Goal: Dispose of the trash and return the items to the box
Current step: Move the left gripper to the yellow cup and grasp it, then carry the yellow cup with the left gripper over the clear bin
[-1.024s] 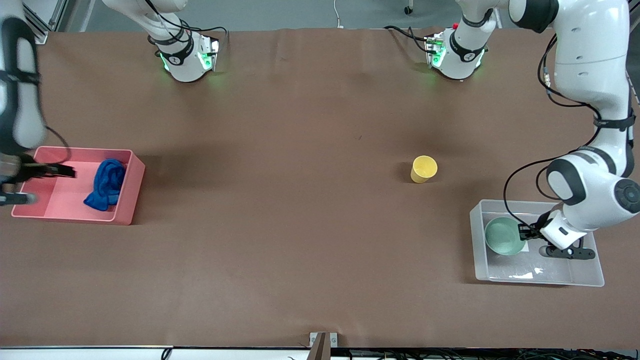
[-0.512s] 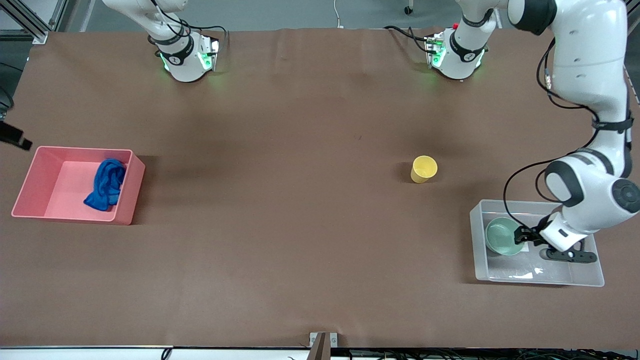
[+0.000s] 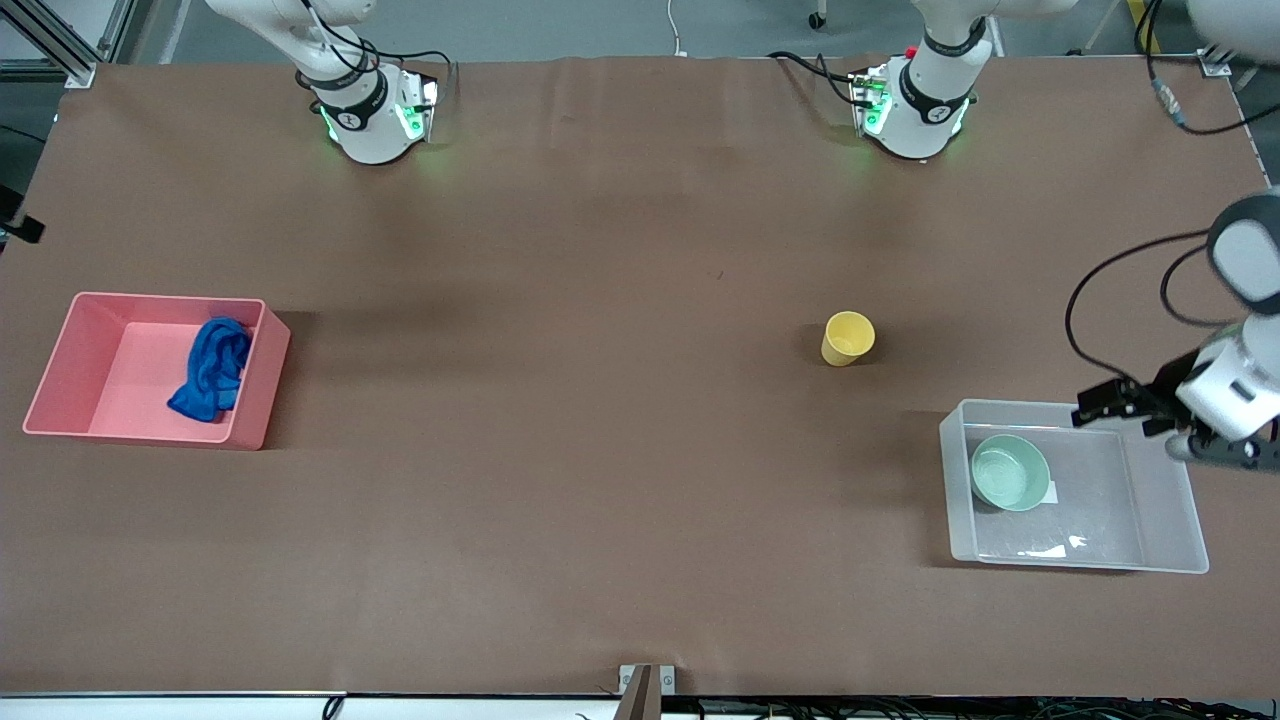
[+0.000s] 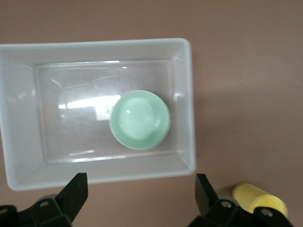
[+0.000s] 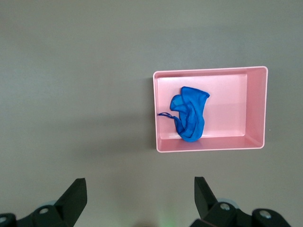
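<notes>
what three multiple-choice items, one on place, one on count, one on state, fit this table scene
1. Where is the royal-blue wrinkled cloth rag?
A in the pink rectangular bin
B in the clear plastic tub
C on the bare table

2. How many things lie in the clear plastic tub?
A none
B one
C two

3. How is the left gripper?
A shut on the cup
B shut on the bowl
C open, holding nothing

Answers: 1 A, the rag rests against the bin's inner wall. 2 B, only the mint-green round bowl; the small yellow plastic cup stands outside. 3 C, its fingers spread apart above the tub.

Blue cloth in pink bin, bowl in tub
</notes>
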Controlling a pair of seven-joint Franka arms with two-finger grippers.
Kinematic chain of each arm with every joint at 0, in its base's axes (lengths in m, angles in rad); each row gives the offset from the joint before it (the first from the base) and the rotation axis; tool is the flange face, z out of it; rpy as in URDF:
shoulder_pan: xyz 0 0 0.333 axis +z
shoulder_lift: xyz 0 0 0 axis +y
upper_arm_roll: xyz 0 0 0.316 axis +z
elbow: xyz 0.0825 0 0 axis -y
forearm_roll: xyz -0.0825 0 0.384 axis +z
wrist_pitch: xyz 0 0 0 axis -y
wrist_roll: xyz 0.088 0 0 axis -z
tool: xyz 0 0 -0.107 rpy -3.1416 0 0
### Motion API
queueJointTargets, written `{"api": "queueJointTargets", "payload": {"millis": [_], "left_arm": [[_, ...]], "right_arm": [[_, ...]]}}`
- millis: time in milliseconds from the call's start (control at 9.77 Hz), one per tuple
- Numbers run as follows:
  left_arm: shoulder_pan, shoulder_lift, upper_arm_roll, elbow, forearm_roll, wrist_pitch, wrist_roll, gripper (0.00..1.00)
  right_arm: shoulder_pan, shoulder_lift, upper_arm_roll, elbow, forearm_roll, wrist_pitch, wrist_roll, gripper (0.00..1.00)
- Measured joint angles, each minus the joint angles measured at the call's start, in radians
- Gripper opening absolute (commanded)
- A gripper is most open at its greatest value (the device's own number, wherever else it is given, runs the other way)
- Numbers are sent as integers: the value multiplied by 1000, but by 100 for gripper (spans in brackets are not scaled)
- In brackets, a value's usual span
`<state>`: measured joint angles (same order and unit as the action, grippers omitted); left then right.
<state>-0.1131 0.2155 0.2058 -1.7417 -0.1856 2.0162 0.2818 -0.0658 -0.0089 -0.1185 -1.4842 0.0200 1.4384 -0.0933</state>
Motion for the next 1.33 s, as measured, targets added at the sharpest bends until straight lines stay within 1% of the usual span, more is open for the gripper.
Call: {"api": "queueJointTargets", "payload": {"millis": [205, 307, 409, 512, 614, 717, 819, 1024, 1126, 1228, 1331], "left_arm": [[2, -146, -122, -150, 107, -2, -186, 100], [3, -190, -190, -213, 125, 0, -256, 98], [6, -208, -246, -271, 128, 24, -306, 98], [9, -209, -291, -344, 129, 109, -348, 98], [12, -199, -333, -430, 129, 229, -386, 98], [12, -176, -372, -496, 130, 315, -417, 97], [11, -150, -391, -526, 130, 346, -429, 97], [10, -90, -400, -541, 136, 375, -430, 93], [10, -57, -411, -544, 149, 387, -430, 93], [9, -27, -418, -546, 174, 394, -431, 84], [9, 3, -423, -548, 192, 408, -431, 54]], "right_arm": [[-1, 1, 30, -1, -2, 6, 53, 100], [-1, 1, 44, 2, -2, 7, 96, 100], [-1, 1, 49, 6, -3, 7, 100, 100], [-3, 0, 47, 9, -5, 8, 81, 100], [-5, 0, 46, 13, -7, 9, 61, 100], [-6, 0, 46, 16, -13, 9, 54, 100], [-6, 0, 46, 20, -25, 9, 49, 100], [-6, 0, 46, 23, -35, 9, 46, 100], [-6, 0, 47, 25, -35, 8, 45, 100], [-6, 0, 47, 27, -35, 8, 45, 100], [-6, 0, 48, 29, -35, 8, 45, 100]]}}
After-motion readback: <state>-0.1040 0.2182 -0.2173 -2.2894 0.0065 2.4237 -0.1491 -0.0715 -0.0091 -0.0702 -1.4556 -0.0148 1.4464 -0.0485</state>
